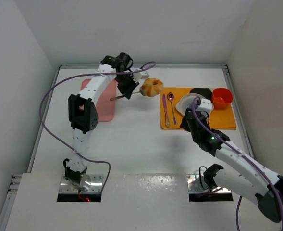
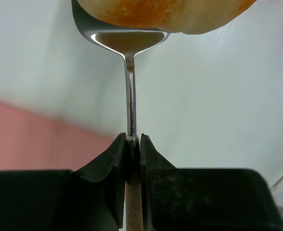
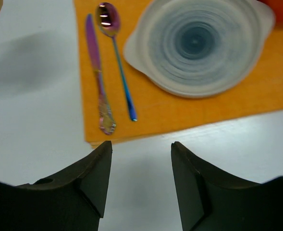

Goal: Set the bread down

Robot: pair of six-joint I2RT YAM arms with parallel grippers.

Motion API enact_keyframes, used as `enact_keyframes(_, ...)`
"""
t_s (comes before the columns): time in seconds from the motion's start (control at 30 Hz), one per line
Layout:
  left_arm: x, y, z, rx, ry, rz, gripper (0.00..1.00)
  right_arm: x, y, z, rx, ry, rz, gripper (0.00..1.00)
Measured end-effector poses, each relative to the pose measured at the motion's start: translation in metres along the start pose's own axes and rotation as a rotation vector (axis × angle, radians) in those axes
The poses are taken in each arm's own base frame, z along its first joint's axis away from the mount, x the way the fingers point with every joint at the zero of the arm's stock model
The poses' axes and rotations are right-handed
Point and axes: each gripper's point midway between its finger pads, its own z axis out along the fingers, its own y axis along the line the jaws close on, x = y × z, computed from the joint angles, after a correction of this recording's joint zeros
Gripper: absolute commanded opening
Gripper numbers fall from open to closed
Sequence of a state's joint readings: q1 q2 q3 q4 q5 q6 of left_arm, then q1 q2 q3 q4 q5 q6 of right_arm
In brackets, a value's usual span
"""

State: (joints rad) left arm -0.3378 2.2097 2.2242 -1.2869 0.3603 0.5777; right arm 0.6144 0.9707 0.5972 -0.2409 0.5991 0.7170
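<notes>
Bread [image 1: 152,87] rides on a metal utensil [image 2: 130,96] pinched in the left tool [image 2: 133,142], between the pink mat [image 1: 107,110] and orange mat [image 1: 223,118]. Right tool [image 3: 141,159] wide, empty, at the orange mat's near edge.

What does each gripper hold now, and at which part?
The left gripper clamps a metal utensil by its handle; the bread rests on the utensil's wide head. The right gripper is open and holds nothing.

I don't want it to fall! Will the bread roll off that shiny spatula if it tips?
Probably: the bread is round and only rests on the smooth metal spatula. It seems light, since the thin handle between the left fingers looks straight.
</notes>
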Motion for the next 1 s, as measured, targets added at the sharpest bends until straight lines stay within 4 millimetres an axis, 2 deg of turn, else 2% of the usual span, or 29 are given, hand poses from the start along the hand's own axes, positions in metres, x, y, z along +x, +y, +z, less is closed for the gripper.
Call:
enact_keyframes(0.13, -0.038, -0.033, 0.033, 0.030, -0.025, 0.058, 0.00, 0.008, -0.040, -0.023, 0.078, -0.017, 0.027, 0.50)
enact_keyframes(0.23, -0.063, -0.072, 0.064, 0.073, -0.028, 0.096, 0.00, 0.017, -0.065, -0.036, 0.131, -0.029, 0.046, 0.50)
enact_keyframes(0.33, -0.088, -0.098, 0.087, 0.090, -0.063, 0.095, 0.00, 0.024, -0.083, -0.044, 0.171, -0.036, 0.051, 0.49)
enact_keyframes(0.4, -0.104, -0.108, 0.097, 0.088, -0.100, 0.075, 0.00, 0.029, -0.095, -0.048, 0.200, -0.036, 0.050, 0.49)
enact_keyframes(0.6, -0.135, -0.102, 0.117, 0.030, -0.190, -0.039, 0.00, 0.043, -0.114, -0.056, 0.257, -0.006, 0.017, 0.48)
enact_keyframes(0.73, -0.140, -0.096, 0.136, -0.051, -0.187, -0.053, 0.00, 0.050, -0.123, -0.057, 0.285, -0.002, 0.003, 0.48)
enact_keyframes(0.9, -0.147, -0.120, 0.159, -0.128, -0.165, 0.009, 0.00, 0.051, -0.129, -0.060, 0.300, -0.011, -0.002, 0.47)
enact_keyframes(1.0, -0.155, -0.129, 0.164, -0.186, -0.172, 0.048, 0.00, 0.052, -0.133, -0.061, 0.307, -0.016, 0.002, 0.47)
